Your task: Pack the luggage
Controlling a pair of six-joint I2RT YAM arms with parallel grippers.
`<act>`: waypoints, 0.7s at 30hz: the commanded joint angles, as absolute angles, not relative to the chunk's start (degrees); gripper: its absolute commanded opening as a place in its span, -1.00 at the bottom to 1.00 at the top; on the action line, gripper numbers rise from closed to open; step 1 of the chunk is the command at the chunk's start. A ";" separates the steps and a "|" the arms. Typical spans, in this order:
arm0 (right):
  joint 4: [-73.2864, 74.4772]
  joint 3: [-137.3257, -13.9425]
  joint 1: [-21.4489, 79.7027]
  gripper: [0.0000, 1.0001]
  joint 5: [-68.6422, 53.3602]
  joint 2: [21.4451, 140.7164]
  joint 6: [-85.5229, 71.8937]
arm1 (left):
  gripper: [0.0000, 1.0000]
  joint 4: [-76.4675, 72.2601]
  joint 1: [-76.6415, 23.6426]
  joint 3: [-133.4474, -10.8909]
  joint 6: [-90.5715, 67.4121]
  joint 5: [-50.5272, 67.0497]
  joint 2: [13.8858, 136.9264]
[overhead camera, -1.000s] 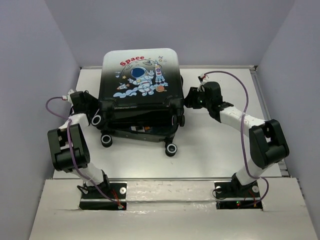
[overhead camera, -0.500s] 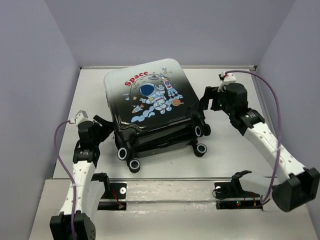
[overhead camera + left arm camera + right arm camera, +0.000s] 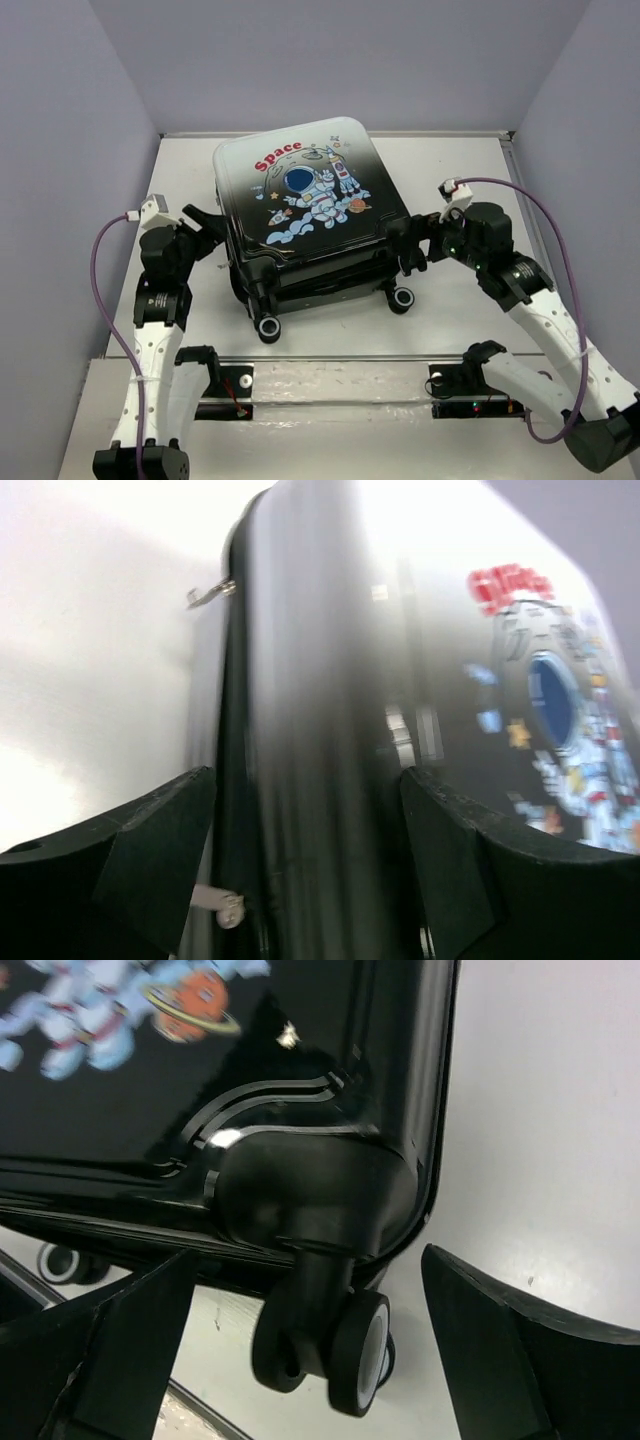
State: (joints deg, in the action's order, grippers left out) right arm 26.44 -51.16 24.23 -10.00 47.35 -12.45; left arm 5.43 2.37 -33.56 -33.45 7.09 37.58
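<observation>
The luggage (image 3: 305, 200) lies flat on the white table (image 3: 450, 170), astronaut print up and turned slightly askew. Its two shells lie together, with a narrow dark seam at the wheel end. Two wheels (image 3: 268, 327) point toward the arm bases. My left gripper (image 3: 205, 235) stands open beside the case's left side. In the left wrist view that blurred side (image 3: 330, 680) fills the space between the fingers of the gripper (image 3: 310, 870). My right gripper (image 3: 410, 245) is open at the near right corner. Its jaws flank a corner wheel (image 3: 355, 1355) of the shell (image 3: 150, 1090) without touching it.
Grey-purple walls close in the table on the left, right and back. A raised metal rail (image 3: 340, 357) runs along the front edge by the arm bases. Purple cables (image 3: 100, 270) loop off both wrists. A metal zipper pull (image 3: 210, 592) sticks out from the case's side.
The suitcase has turned anticlockwise and slid toward the front, its upper shell lying lower. Both arms have drawn back toward their bases, and both grippers have opened wider.
</observation>
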 commanded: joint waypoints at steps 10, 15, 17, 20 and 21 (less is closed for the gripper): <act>23.72 -57.04 24.87 -0.42 -0.60 44.92 -21.45 | 0.76 -7.64 1.49 -56.94 -36.03 5.02 55.86; 26.36 -63.09 27.41 -0.80 -19.47 48.24 -18.37 | 0.75 -8.00 1.76 -71.32 -35.43 3.95 71.43; 25.93 -63.90 33.93 -0.86 -19.34 52.28 -17.40 | 0.74 -6.78 2.02 -76.18 -34.89 6.05 79.69; 25.84 -62.67 53.65 -0.86 -9.87 59.03 -14.51 | 0.73 -5.72 3.95 -85.49 -33.58 11.14 89.25; 25.67 -62.14 61.36 -0.86 -6.36 60.89 -14.42 | 0.73 -4.32 4.56 -90.56 -32.88 11.60 91.56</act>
State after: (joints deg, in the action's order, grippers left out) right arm 24.97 -62.96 42.33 -10.37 53.25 -18.02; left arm -5.28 2.61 -80.31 -35.24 7.46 85.08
